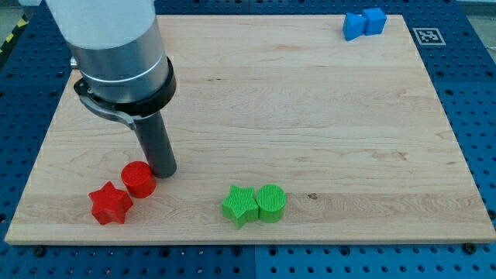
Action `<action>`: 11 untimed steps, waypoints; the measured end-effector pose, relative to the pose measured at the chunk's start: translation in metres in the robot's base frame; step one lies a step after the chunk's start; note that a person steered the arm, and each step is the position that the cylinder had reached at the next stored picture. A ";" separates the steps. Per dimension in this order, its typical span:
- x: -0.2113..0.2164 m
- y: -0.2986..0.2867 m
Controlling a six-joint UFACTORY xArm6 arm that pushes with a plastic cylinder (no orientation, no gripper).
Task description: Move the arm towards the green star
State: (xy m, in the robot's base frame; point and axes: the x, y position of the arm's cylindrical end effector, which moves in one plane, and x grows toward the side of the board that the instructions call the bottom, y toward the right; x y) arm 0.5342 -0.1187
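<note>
Since my tip (163, 172) was parked right up against the red cylinder (139, 178), basically touching its upper right edge, the obvious risk was nudging that one sideways as I pulled away, maybe knocking it into the red star (109, 204) just beside it. Bigger worry, I reckoned: the green star (240, 204) sat touching the green cylinder (271, 202), so coming in too hot from the view's left could have shoved the pair along the tabletop (310, 116) toward the view's right. No jaws on this rig, just the rod, so nothing was open or holding anything. The green star lay well to the view's right of my tip and slightly lower, bare wood between. Blue blocks (364, 23) were way off at the top right.
</note>
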 end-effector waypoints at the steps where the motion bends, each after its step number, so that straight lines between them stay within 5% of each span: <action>1: 0.004 -0.007; 5: -0.070 0.095; 8: 0.002 0.033; 11: 0.050 0.053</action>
